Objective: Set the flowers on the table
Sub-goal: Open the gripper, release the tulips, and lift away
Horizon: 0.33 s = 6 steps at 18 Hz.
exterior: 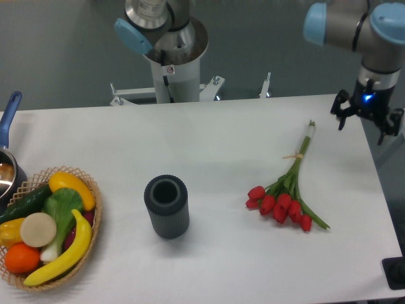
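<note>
The flowers (283,197), a bunch of red tulips with green stems tied with thin twine, lie flat on the white table (209,139) right of centre. The blooms point toward the front and the stem ends toward the back right. My gripper (366,120) hangs at the table's back right edge, above and to the right of the stem ends. Its jaws are spread open and hold nothing. It is apart from the flowers.
A dark grey ribbed cylindrical vase (166,206) stands upright near the middle of the table. A wicker basket (88,228) of fruit and vegetables sits at the front left. A pot with a blue handle (9,114) is at the far left edge. The robot base (172,63) stands behind the table.
</note>
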Available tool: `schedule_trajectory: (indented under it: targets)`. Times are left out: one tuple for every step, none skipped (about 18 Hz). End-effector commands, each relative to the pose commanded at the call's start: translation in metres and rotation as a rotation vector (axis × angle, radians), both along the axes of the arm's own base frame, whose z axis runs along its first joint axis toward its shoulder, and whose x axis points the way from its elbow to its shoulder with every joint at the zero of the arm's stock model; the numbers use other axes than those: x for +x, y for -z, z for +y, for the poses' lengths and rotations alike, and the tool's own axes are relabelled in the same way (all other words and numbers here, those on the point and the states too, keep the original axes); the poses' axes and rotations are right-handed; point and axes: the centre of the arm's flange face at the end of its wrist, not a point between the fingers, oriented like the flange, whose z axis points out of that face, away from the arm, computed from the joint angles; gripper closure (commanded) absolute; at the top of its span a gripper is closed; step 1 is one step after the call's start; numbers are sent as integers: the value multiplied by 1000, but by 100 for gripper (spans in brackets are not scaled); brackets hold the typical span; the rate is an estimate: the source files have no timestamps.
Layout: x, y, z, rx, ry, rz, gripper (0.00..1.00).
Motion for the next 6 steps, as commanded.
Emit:
schedule_trajectory:
  targets:
    - [0,2,-9,-6,16,-1,0]
    - [-1,2,-13,-9,37,2,0]
    - [-1,1,-22,-12,47,0,0]
    - [-1,1,-29,-16,61,-12,0]
    - [0,2,-33,-19,73,-20,0]
    - [-1,2,-34,-19,74,-21,0]
